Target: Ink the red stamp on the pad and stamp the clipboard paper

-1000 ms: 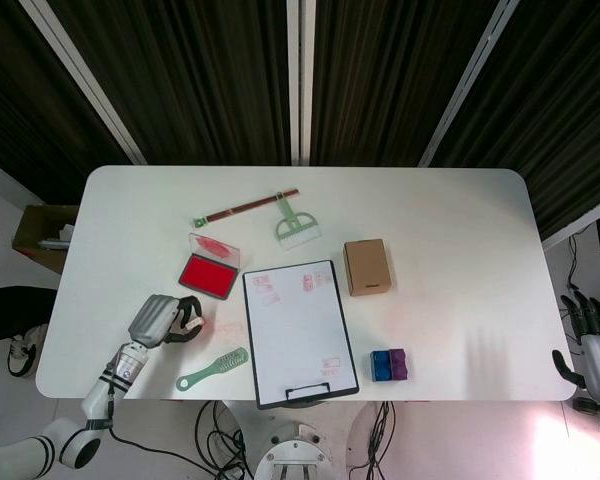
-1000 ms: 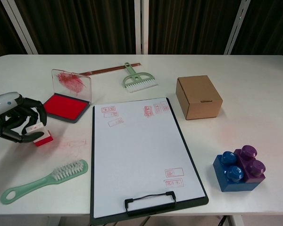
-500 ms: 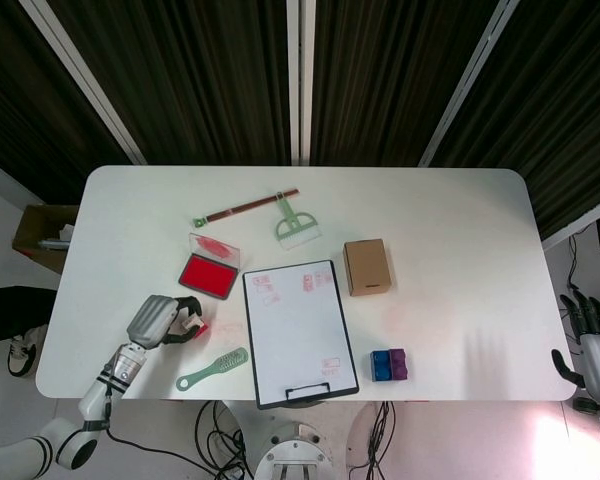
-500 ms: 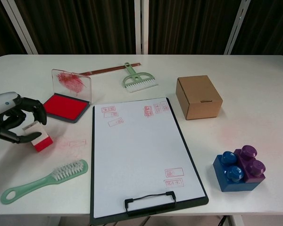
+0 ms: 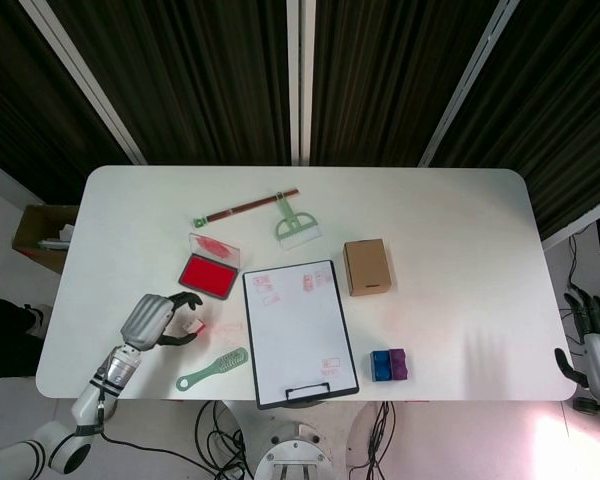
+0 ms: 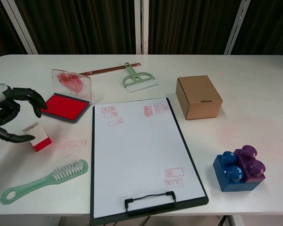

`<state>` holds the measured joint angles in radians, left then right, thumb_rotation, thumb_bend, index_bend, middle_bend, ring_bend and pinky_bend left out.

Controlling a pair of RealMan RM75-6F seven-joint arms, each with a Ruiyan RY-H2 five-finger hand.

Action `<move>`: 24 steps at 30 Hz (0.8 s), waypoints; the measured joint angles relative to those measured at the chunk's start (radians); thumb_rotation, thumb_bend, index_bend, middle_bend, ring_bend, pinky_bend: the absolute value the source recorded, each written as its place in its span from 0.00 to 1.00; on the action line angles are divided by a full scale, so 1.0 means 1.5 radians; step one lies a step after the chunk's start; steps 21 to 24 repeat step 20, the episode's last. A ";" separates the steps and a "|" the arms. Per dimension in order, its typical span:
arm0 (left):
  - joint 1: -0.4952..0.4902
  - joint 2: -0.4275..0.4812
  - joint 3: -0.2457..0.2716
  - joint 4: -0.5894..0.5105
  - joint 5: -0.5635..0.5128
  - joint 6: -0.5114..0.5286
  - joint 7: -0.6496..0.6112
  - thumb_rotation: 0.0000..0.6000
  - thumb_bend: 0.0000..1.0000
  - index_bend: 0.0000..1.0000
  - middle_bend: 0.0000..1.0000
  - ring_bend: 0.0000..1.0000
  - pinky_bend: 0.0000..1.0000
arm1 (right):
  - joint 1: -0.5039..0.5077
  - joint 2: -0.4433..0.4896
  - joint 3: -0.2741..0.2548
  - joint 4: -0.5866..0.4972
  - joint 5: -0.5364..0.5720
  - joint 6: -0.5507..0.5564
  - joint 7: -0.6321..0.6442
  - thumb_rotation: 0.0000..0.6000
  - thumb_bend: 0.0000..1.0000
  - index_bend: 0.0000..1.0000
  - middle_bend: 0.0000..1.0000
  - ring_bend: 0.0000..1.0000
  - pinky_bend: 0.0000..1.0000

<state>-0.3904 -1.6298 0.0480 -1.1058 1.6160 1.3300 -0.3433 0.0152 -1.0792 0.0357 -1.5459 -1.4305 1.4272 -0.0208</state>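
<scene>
The red stamp [image 6: 37, 136] with its white top stands on the table left of the clipboard [image 6: 141, 155], also seen as the stamp [image 5: 192, 325] in the head view. My left hand [image 6: 9, 113] is just left of it with fingers spread apart, not holding it; the same left hand [image 5: 155, 320] shows in the head view. The open ink pad [image 6: 66, 107] with its upright clear lid lies behind the stamp. The clipboard paper [image 5: 298, 330] carries several red prints. My right hand [image 5: 592, 345] hangs beyond the table's right edge, fingers apart and empty.
A green brush [image 6: 45, 181] lies in front of the stamp. A cardboard box [image 6: 199, 97] and a blue and purple block [image 6: 239, 168] stand right of the clipboard. A small green broom [image 6: 137, 80] and a brown stick [image 6: 108, 70] lie at the back.
My left hand has let go of the red stamp, spread its fingers and risen a little. The stamp now stands alone on the table.
</scene>
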 measured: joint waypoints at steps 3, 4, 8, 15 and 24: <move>0.014 0.025 -0.009 -0.024 0.003 0.047 0.013 0.85 0.04 0.34 0.36 0.60 0.77 | -0.003 0.002 0.001 0.003 0.000 0.005 0.005 1.00 0.29 0.00 0.00 0.00 0.00; 0.019 0.035 -0.012 -0.033 0.003 0.065 0.017 0.69 0.05 0.33 0.35 0.53 0.71 | -0.003 0.003 0.001 0.005 -0.001 0.007 0.007 1.00 0.28 0.00 0.00 0.00 0.00; 0.049 0.111 -0.024 -0.079 0.000 0.134 0.055 0.13 0.06 0.22 0.18 0.19 0.29 | -0.006 0.004 -0.001 0.017 -0.012 0.016 0.018 1.00 0.26 0.00 0.00 0.00 0.00; 0.107 0.249 -0.030 -0.178 -0.049 0.156 0.233 0.00 0.06 0.16 0.09 0.10 0.19 | -0.016 -0.015 -0.001 0.072 -0.044 0.062 0.044 1.00 0.25 0.00 0.00 0.00 0.00; 0.144 0.333 -0.026 -0.231 -0.072 0.154 0.250 0.00 0.06 0.16 0.09 0.10 0.19 | -0.018 -0.021 -0.002 0.075 -0.041 0.057 0.029 1.00 0.25 0.00 0.00 0.00 0.00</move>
